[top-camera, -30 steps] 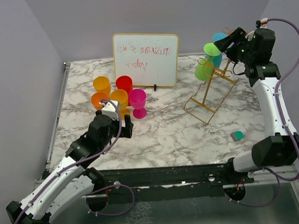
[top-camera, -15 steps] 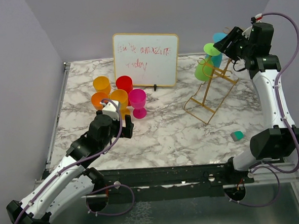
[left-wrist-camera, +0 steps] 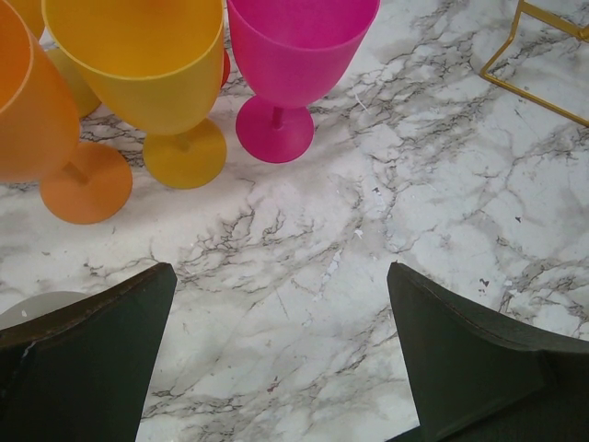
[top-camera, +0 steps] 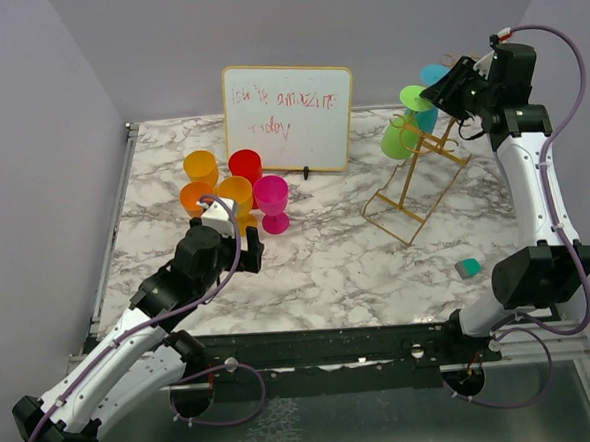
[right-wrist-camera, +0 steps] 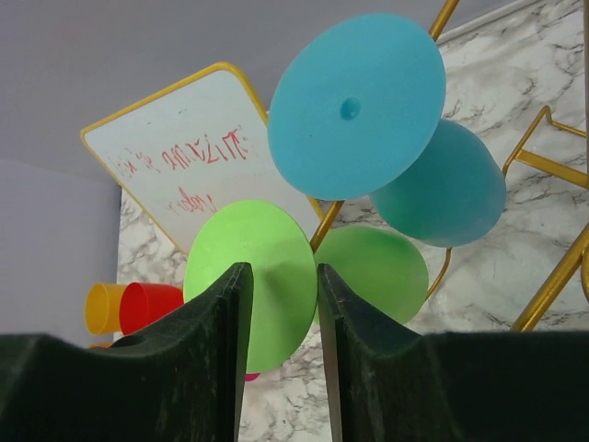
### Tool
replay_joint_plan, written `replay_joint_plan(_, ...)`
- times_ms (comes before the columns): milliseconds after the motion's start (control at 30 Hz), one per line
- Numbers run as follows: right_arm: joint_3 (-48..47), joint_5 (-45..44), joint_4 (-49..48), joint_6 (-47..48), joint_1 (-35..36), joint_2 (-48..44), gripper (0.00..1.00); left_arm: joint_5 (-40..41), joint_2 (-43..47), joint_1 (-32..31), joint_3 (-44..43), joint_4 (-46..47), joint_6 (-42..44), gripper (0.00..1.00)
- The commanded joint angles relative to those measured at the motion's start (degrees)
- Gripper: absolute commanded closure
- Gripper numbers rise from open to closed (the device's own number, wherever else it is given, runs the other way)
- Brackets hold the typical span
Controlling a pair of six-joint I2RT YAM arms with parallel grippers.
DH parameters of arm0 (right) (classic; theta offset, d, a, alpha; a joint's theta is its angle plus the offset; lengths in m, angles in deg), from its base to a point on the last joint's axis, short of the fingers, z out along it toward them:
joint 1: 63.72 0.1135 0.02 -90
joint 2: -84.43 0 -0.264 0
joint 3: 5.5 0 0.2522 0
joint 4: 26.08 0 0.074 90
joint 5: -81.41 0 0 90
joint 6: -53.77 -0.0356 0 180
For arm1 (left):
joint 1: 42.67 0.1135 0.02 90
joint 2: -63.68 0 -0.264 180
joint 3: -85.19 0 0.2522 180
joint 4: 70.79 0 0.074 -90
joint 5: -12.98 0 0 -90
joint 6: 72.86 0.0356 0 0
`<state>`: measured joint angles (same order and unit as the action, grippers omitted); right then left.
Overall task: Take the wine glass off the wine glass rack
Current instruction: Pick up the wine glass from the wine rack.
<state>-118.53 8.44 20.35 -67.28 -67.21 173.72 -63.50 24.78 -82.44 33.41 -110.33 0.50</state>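
Note:
The gold wire wine glass rack stands at the back right, its rails also in the right wrist view. Two glasses hang on it upside down: a green wine glass with its round foot and bowl, and a blue one above. My right gripper is up against the green foot, jaws narrowly apart, with the foot showing through the gap. My left gripper hangs wide open over bare marble, just short of the cups.
Several plastic cups stand at the left: orange, red, yellow and pink. A white dry-erase board leans at the back. A small teal piece lies near the right arm.
The right gripper's jaws have drawn closer together at the green glass's foot, and the wrist has hardly moved. The left arm has not moved.

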Motion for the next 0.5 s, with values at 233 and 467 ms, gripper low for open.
replay_joint_plan(233, 2.42, -0.61, -2.67, -3.59, -0.24, -2.64, 0.69, -0.95, 0.14, 0.2, -0.32, 1.17, 0.56, 0.01)
replay_joint_plan(467, 4.31, -1.88, -3.94, -4.37, -0.22, -3.8, 0.75, -1.12, -0.04, 0.14, -0.32, 1.23, 0.56, 0.01)
